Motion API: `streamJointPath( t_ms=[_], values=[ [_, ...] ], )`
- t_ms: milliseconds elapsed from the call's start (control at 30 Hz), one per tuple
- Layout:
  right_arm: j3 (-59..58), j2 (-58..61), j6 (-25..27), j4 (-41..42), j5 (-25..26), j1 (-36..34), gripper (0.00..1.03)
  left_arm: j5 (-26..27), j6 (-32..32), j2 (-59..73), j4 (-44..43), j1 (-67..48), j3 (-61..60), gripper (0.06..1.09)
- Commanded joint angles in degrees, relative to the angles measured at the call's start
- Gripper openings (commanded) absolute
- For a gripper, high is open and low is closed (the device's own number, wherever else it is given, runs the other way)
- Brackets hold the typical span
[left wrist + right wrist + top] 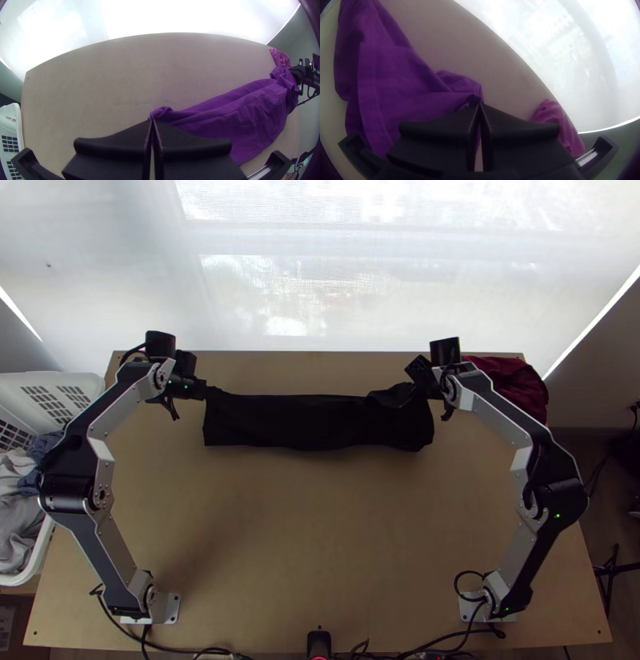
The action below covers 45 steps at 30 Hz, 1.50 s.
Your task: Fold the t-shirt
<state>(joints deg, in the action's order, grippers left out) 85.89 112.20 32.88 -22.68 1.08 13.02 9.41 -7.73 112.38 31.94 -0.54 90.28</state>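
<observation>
Pale wooden tabletop stretches from the arms' bases toward the window, and by its left side a white basket of laundry is seen. Beyond the near stretch of wood, the dark t-shirt is laid as a narrow band from side to side, its near edge fairly straight; some folding can be presumed done.

At the band's far edge, the cloth is pinched at both ends. By the left tool, closed on the fabric, the far left corner is gripped, a small tuft being gathered at the tips. By the right tool, likewise clamped, the far right end is held, with a loose flap rumpled beside it.

For a good fold, both ends should be raised together and carried toward the near edge at matching height and pace, lest the band be twisted. Light tension should be kept so that the rumpled flap is smoothed, without the whole shirt being dragged. Release is best made low, once the edges are aligned.

Farther off, dark red cloth lies at the far right corner, before a bright, covered window.
</observation>
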Motion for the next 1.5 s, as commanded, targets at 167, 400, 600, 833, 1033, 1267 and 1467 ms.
streamJointPath(
  t_ms=[167, 400, 600, 833, 1033, 1267, 1467],
  values=[
    [1.2, 6.4, 0.0, 0.0, 0.1, -1.9, 0.03, -1.2, 0.0, 5.0, 0.0, 0.1, 3.0, 0.09],
    [0.9, 7.5, -0.3, -0.1, 0.1, -2.7, 0.03, -2.6, 0.0, 6.9, -0.2, 0.2, 3.7, 0.09],
    [1.1, 6.3, -1.1, 0.0, 0.1, -2.6, 0.03, -3.3, 0.0, 7.3, -0.7, 0.1, 3.7, 0.09],
    [1.7, 4.3, -1.9, -0.1, 0.1, -2.0, 0.03, -3.7, 0.2, 6.9, -1.1, 0.2, 3.7, 0.09],
    [2.5, 5.4, -2.3, -0.1, 0.1, -2.2, 0.37, -4.9, 0.6, 7.1, -0.7, 0.2, 3.1, 0.14],
    [2.4, 1.7, -6.5, -0.2, 0.1, -2.9, 0.98, -4.1, 3.2, 2.8, 6.2, 1.4, 2.9, 0.91],
    [2.3, -6.4, -8.5, -1.5, 0.1, -2.7, 0.98, -2.9, 5.6, -3.9, 16.3, 1.9, 2.1, 1.03]
  ],
)
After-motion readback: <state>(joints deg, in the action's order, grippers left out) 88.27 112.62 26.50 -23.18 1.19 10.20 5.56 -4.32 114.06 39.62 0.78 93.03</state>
